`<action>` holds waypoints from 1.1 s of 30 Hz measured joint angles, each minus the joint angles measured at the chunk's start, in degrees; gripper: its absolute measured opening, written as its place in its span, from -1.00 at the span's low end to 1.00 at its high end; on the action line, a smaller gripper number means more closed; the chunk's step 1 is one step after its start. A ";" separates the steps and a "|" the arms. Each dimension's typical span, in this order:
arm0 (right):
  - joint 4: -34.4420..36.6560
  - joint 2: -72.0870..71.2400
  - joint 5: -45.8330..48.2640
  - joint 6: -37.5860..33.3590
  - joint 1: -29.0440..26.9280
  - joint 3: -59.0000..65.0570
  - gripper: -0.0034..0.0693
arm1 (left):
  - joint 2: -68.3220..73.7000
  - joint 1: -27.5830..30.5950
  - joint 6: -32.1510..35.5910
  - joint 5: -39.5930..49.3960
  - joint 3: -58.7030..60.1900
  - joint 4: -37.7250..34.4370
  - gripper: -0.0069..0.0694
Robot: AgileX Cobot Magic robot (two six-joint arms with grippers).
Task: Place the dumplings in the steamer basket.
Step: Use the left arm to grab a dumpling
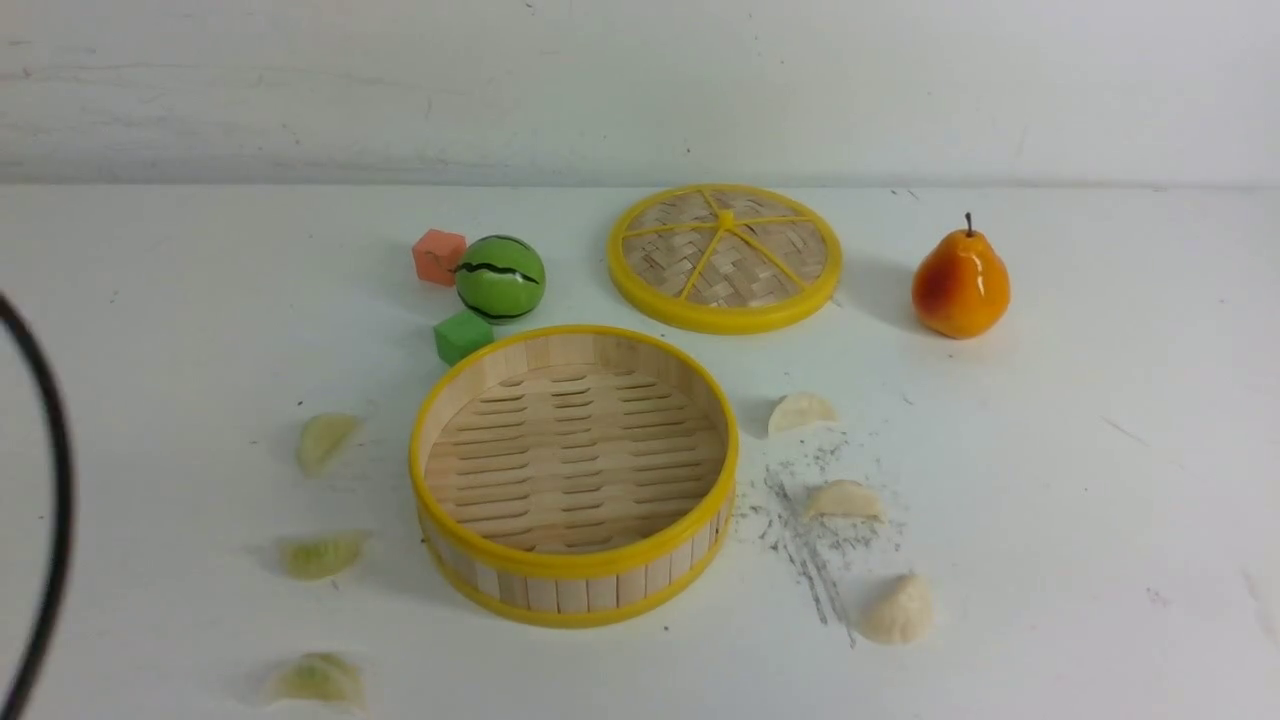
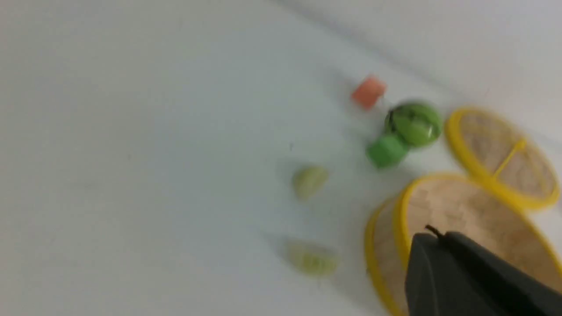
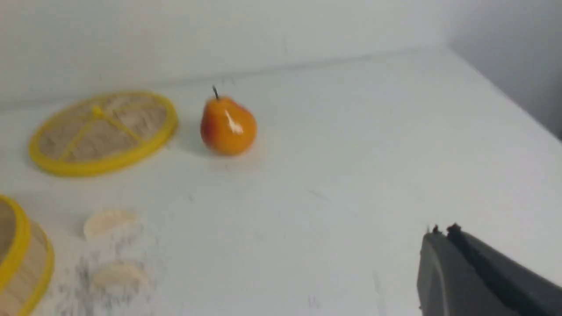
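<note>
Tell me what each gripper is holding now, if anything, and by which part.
Nothing is held. The left gripper and right gripper are shut and empty; all six dumplings lie on the table.

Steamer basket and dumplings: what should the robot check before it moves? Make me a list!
1. Steamer basket upright and empty: ok.
2. Lid off, lying behind the basket: ok.
3. Three green dumplings loose, left of the basket: ok.
4. Three white dumplings loose, right of the basket: ok.
5. Left pincer and right pincer open: no, both shut.
</note>
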 joint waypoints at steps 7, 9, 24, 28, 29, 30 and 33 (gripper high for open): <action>24.79 16.97 12.85 -26.28 5.10 -0.85 -0.93 | 16.53 0.00 34.53 18.82 -3.14 -33.16 -0.86; 30.31 21.22 13.58 -33.38 6.06 -0.85 -0.93 | 20.30 0.00 40.62 20.99 -3.34 -37.61 -0.86; 46.11 34.16 11.97 -55.89 13.24 -0.95 -0.93 | 39.30 -4.78 47.02 18.60 -9.06 -21.08 -0.70; 47.11 34.16 12.03 -57.97 15.51 -0.95 -0.92 | 44.25 -11.56 47.02 14.31 -11.59 -9.89 -0.30; 47.34 34.16 12.23 -58.60 15.96 -0.95 -0.92 | 45.95 -13.53 47.02 12.19 -11.86 -5.75 -0.15; 47.54 34.16 12.40 -58.84 16.17 -0.95 -0.92 | 46.70 -14.29 47.02 11.03 -11.92 -3.51 -0.07; 48.59 34.16 12.84 -59.18 16.42 -0.95 -0.92 | 48.94 -15.69 47.02 9.12 -11.92 1.44 0.15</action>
